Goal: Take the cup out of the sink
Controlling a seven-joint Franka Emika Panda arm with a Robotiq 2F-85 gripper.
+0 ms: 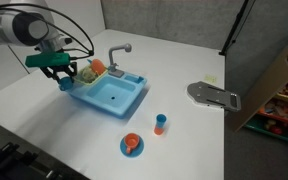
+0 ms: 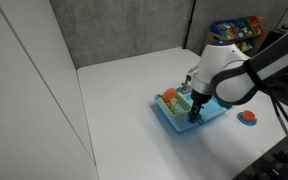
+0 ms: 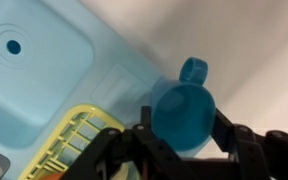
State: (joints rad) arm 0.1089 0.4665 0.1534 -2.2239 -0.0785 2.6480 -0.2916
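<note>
The small all-blue cup (image 3: 182, 112) sits between the fingers of my gripper (image 3: 184, 128), its little handle pointing away. In the wrist view it hangs over the outer corner of the light blue sink (image 3: 44, 70). In both exterior views the gripper (image 1: 62, 78) (image 2: 194, 112) is at the end of the sink (image 1: 109, 97) (image 2: 189, 115) that holds the side compartment, raised a little above it. The cup is small but visible in the first of those views. The basin looks empty.
A yellow rack (image 3: 74, 140) and colourful toys (image 1: 89, 68) fill the side compartment, by the grey faucet (image 1: 119, 50). A taller blue cup with orange bottom (image 1: 160, 123) and an orange cup on a blue saucer (image 1: 131, 145) stand in front of the sink. A grey flat object (image 1: 212, 95) lies beside a cardboard box (image 1: 269, 85).
</note>
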